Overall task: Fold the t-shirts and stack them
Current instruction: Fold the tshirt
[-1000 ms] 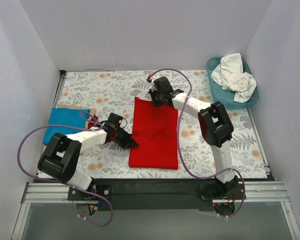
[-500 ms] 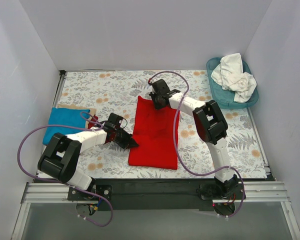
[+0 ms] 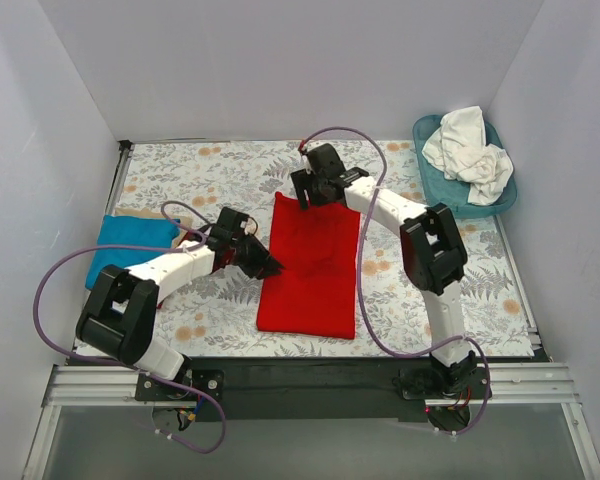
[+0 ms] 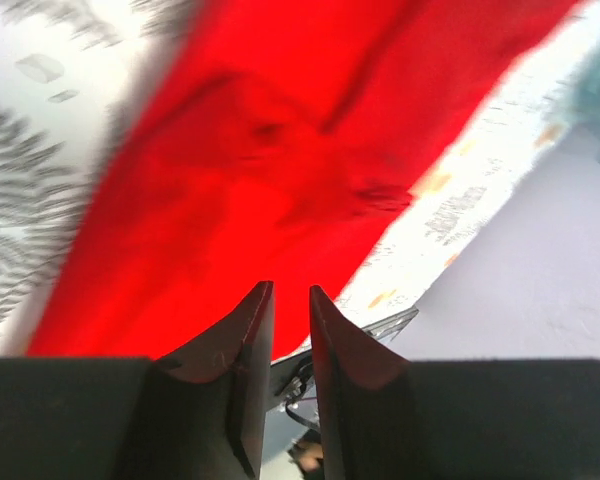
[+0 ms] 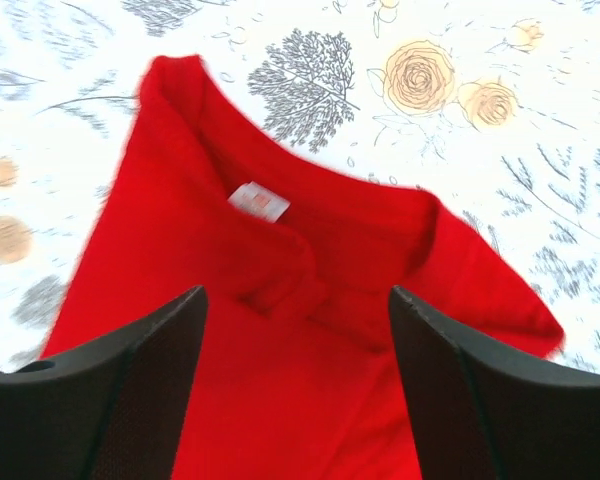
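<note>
right end effector [image 5: 295,290] spread wide above the collar [image 5: 270,215] of the red t-shirt [image 3: 310,275], left end effector [image 4: 290,292] slightly parted by its edge.

This is a robot lab test cell, not a home. Plain white walls [image 3: 280,70] box in the cloth-covered surface [image 3: 230,170] on three sides, and an aluminium frame [image 3: 90,385] runs along its near edge. The left arm [image 3: 170,268] and right arm [image 3: 420,240] are bolted there, trailing purple cables [image 3: 38,300].
</note>
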Controlling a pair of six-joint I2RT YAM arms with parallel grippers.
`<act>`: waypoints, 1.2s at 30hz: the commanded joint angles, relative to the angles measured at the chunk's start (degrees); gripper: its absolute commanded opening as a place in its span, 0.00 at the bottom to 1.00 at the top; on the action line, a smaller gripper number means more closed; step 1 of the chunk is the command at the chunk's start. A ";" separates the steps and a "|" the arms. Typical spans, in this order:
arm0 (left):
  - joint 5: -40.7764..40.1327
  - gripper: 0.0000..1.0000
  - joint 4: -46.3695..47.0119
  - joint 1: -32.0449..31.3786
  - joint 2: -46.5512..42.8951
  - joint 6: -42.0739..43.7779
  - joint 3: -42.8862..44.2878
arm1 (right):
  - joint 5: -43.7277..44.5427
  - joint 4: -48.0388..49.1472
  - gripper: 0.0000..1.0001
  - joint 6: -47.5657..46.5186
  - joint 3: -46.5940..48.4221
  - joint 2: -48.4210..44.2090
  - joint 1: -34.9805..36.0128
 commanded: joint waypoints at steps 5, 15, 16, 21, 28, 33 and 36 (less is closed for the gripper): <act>-8.68 0.29 -12.52 0.47 -8.62 9.46 5.01 | -4.69 -2.14 0.81 10.23 -15.40 -24.40 -0.27; -7.99 0.46 -19.32 -0.06 -24.00 13.33 -10.36 | -20.17 1.99 0.75 28.95 -60.93 -57.98 0.00; -7.64 0.47 -19.32 -0.23 -24.79 13.50 -11.43 | -20.53 1.99 0.73 30.11 -65.04 -62.09 -0.09; -7.72 0.46 -19.58 -4.00 -26.30 11.50 -14.69 | -24.22 2.61 0.69 36.17 -73.87 -69.68 0.52; -9.40 0.42 -19.32 -5.95 -26.30 8.50 -16.27 | -25.89 3.66 0.65 41.62 -80.72 -73.46 1.32; -8.78 0.40 -17.30 -6.21 -24.01 8.32 -17.32 | -29.14 6.39 0.59 44.70 -85.47 -71.63 1.58; -8.96 0.39 -16.16 -6.39 -23.57 8.14 -17.85 | -29.93 7.70 0.56 46.28 -86.70 -71.10 1.76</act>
